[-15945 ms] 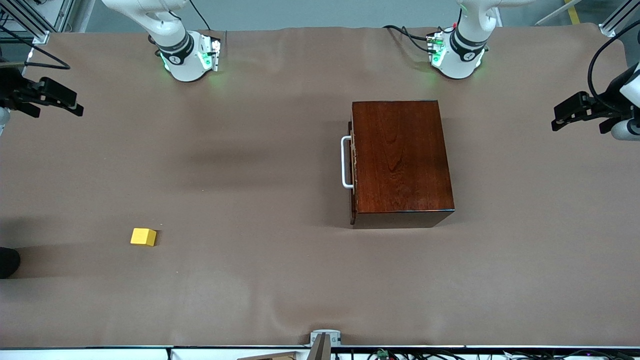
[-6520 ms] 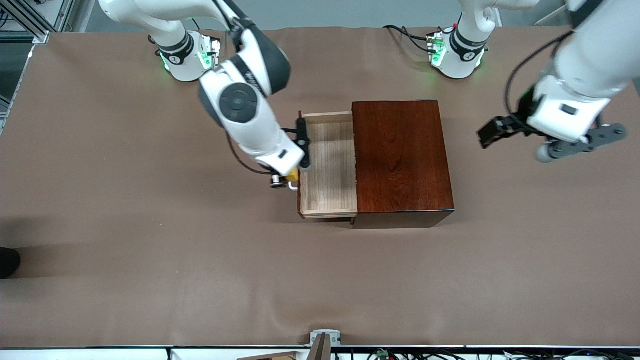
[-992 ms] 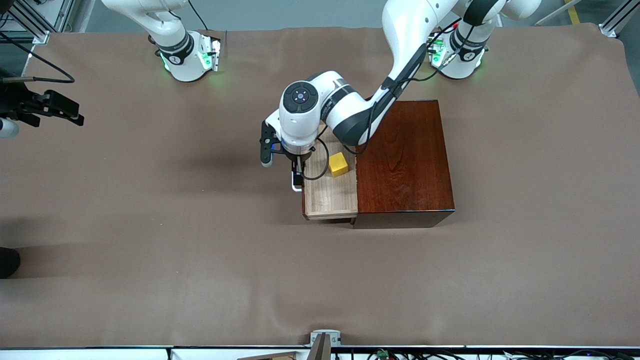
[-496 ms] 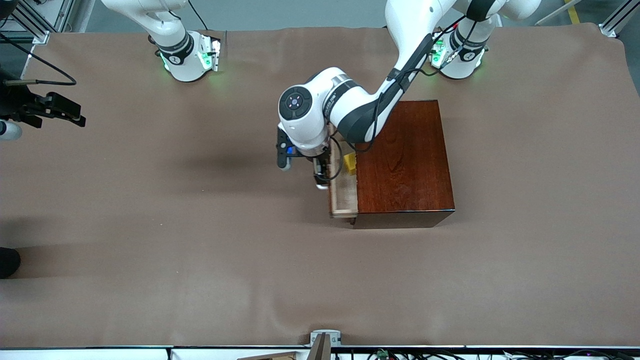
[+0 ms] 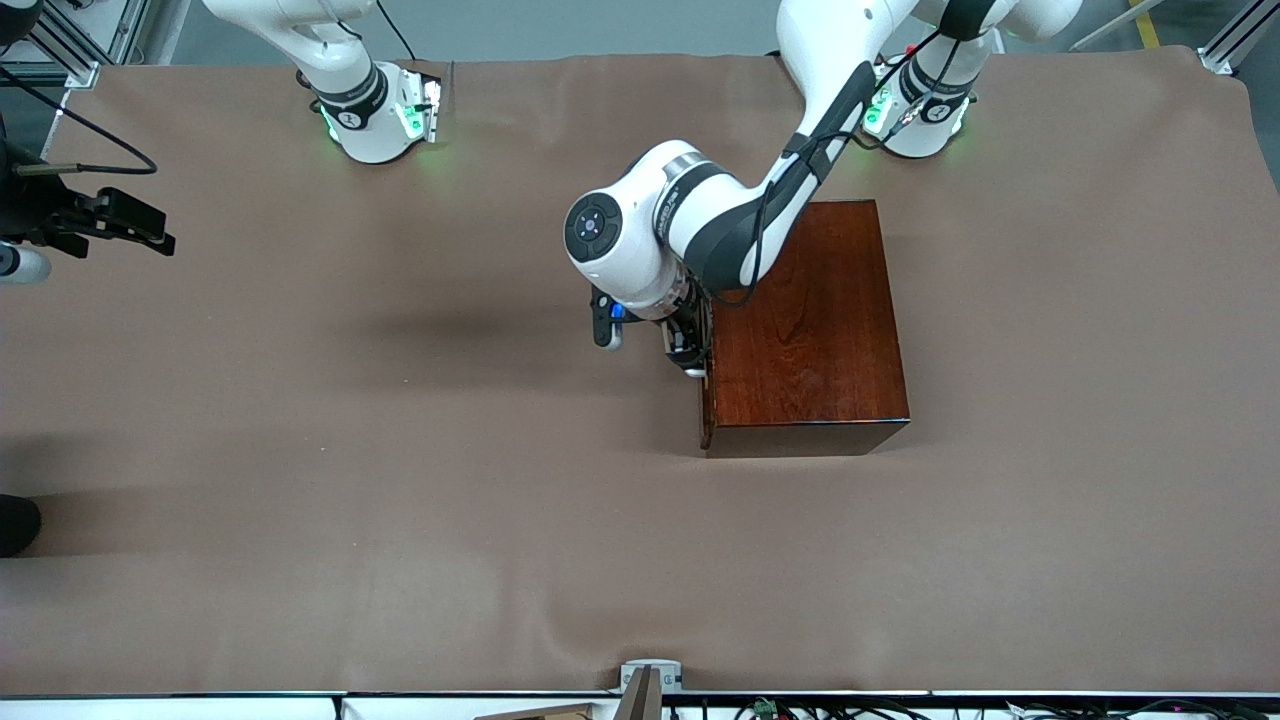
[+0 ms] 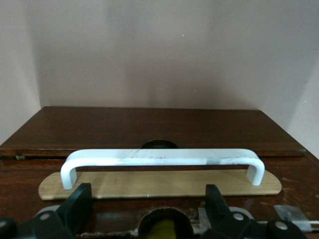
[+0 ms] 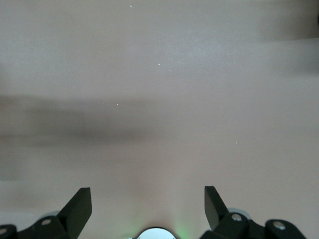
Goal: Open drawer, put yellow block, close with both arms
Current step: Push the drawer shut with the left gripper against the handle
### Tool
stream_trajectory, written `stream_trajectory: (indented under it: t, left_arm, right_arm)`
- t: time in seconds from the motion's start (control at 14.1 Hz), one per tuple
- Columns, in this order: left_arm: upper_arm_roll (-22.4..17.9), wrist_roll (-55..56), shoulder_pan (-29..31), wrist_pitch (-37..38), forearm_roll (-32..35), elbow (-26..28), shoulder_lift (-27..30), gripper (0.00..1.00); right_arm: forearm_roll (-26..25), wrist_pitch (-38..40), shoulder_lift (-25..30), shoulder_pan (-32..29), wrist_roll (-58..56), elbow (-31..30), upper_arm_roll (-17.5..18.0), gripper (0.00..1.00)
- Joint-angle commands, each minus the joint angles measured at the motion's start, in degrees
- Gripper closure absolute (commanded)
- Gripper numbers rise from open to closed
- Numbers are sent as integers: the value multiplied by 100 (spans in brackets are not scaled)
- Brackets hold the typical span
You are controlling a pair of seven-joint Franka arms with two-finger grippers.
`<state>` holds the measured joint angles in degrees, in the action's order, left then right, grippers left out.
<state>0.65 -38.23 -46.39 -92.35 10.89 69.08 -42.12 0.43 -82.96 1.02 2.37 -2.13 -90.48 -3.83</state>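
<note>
The dark reddish-brown wooden box point(image 5: 810, 320) stands mid-table, nearer the left arm's end. Its drawer point(image 5: 705, 405) is pushed in flush. My left gripper point(image 5: 685, 350) is at the drawer's front, against the white bar handle. In the left wrist view the handle point(image 6: 159, 158) runs across the drawer front just above my left gripper point(image 6: 147, 209), whose fingers point(image 6: 75, 206) are open and hold nothing. The yellow block is hidden. My right gripper point(image 5: 110, 225) waits at the right arm's end of the table. It is open and empty in the right wrist view point(image 7: 147, 206).
The brown table cover point(image 5: 400, 450) is bare around the box. The arms' green-lit bases point(image 5: 380, 115) stand along the table's edge farthest from the front camera. A small camera mount point(image 5: 650, 680) sits at the nearest edge.
My left gripper has moved toward the box and the drawer has slid fully shut. The yellow block has gone out of sight inside. The right arm has stayed put.
</note>
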Motion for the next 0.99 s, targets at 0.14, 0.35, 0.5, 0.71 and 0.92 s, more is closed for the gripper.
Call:
stream_trajectory:
  t: [0.14, 0.35, 0.5, 0.71, 0.92]
  left_arm:
    - [-65, 227, -19, 262, 212, 168, 195, 0]
    - [145, 1998, -36, -501, 124, 150, 545, 0]
    - [268, 3403, -19, -609, 62, 150, 861, 0]
    - [234, 5399, 7, -557, 45, 185, 1450, 0]
    - [155, 6668, 235, -137, 71, 220, 2004, 0]
  right_arm:
    - [-8, -18, 4, -17, -7, 21, 66, 0]
    - [-8, -18, 4, -17, -15, 30, 66, 0]
    - [-8, -18, 4, -8, -15, 22, 75, 0]
    - [-8, -9, 4, -17, -15, 21, 84, 0]
    - [-8, -9, 4, -8, -15, 13, 84, 0]
